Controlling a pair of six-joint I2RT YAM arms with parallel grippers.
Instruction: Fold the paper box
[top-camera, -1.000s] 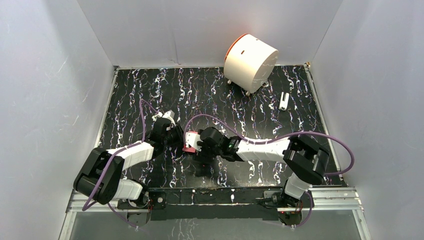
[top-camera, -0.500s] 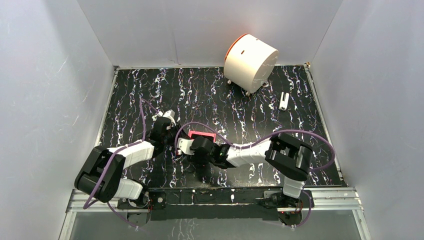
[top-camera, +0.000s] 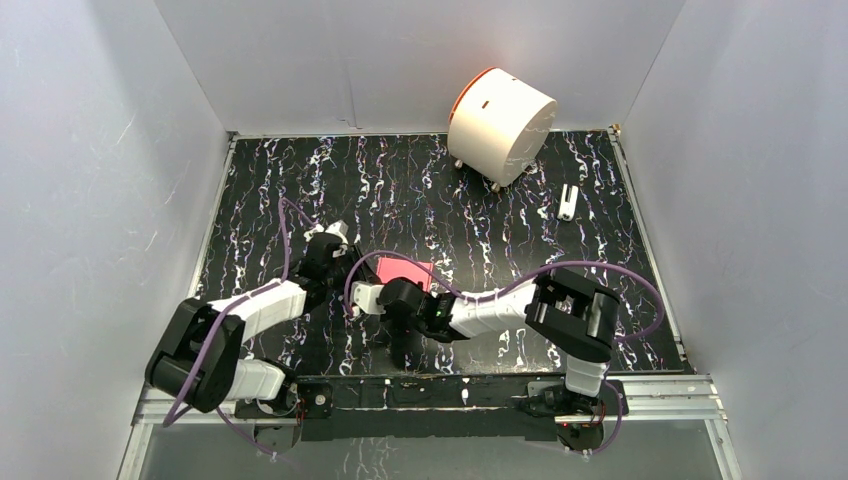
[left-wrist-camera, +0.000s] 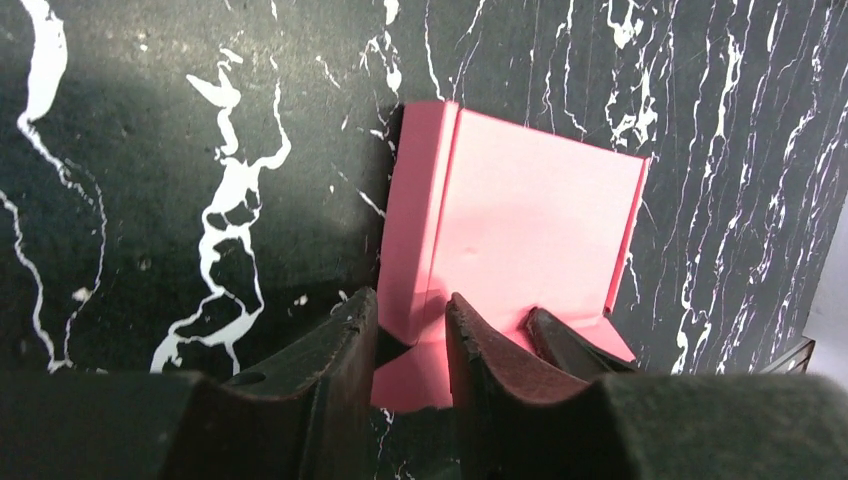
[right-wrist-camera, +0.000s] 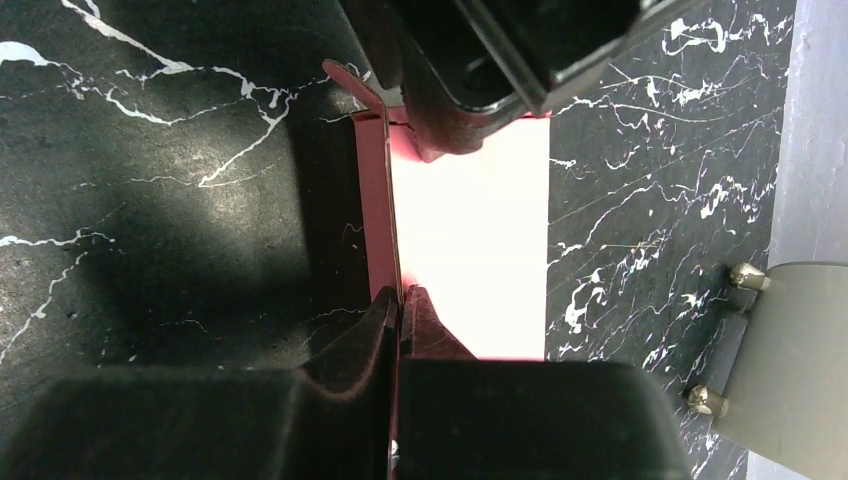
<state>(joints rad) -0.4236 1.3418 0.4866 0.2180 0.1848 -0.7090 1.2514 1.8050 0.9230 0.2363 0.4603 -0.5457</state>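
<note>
Pink-red paper box is partly folded directly ahead of both sets of fingertips. One thin upright side wall is pinched between the right gripper fingers. A side wall is straddled by the left gripper; it is not clamped. The crease should be run along the fold line, base kept flat. The white cylinder is well beyond the fingertips; only the opposing gripper is in the way.

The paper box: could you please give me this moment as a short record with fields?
paper box: pink-red, partly folded, on the black marbled table between the arms
left gripper: fingers either side of a raised side wall, not gripping it
right gripper: shut on a thin upright wall of the box
elsewhere: white cylinder with orange rim at the far edge; small white object nearby
</note>
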